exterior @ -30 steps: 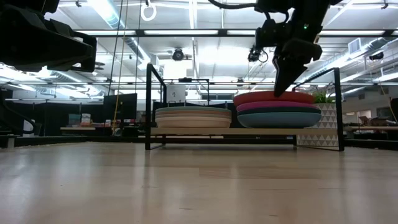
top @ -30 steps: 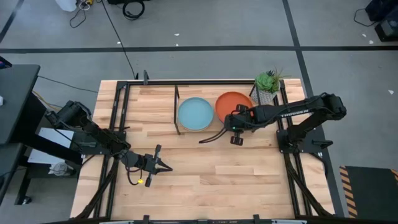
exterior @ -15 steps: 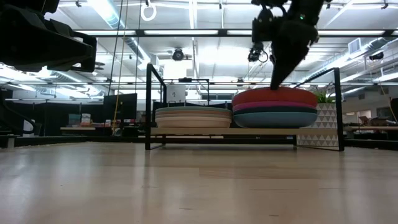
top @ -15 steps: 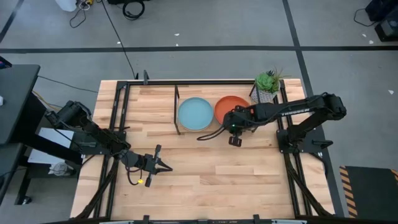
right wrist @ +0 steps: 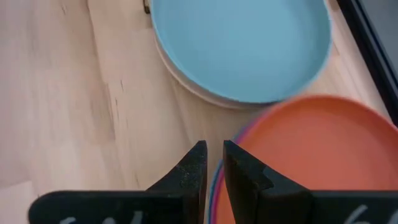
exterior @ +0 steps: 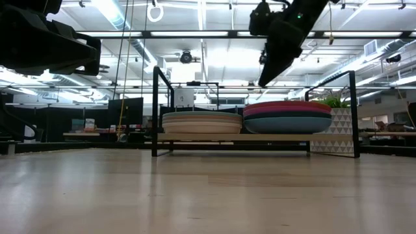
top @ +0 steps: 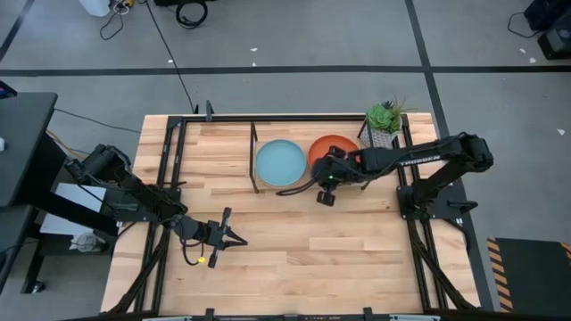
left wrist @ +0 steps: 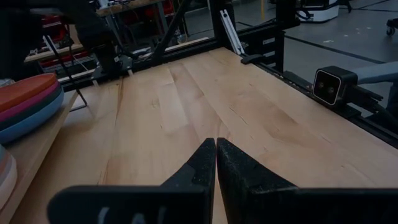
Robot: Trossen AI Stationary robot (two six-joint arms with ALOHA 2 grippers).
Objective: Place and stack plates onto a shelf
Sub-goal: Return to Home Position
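The shelf (exterior: 234, 137) stands at the table's far side and carries two stacks of plates. The left stack (exterior: 201, 122) is topped by the light aqua plate (top: 280, 163). The right stack (exterior: 287, 116) has the orange plate (top: 337, 147) lying flat on magenta and blue ones. My right gripper (right wrist: 213, 149) hovers above the near left rim of the orange plate (right wrist: 298, 155), narrowly open and clear of it (exterior: 262, 82). My left gripper (left wrist: 216, 144) is shut over bare table near the left side (top: 241, 240).
A potted plant (top: 384, 120) in a patterned pot stands at the shelf's right end. A black frame (top: 169, 178) edges the table. Light wood table (top: 303, 250) stretches between the shelf and the near edge. Cables and equipment lie on the floor beyond.
My right gripper has left the orange plate's near rim, risen well above the stack and drifted toward the table's left. The orange plate, tipped up on that side half a second ago, now lies flat on the right stack.
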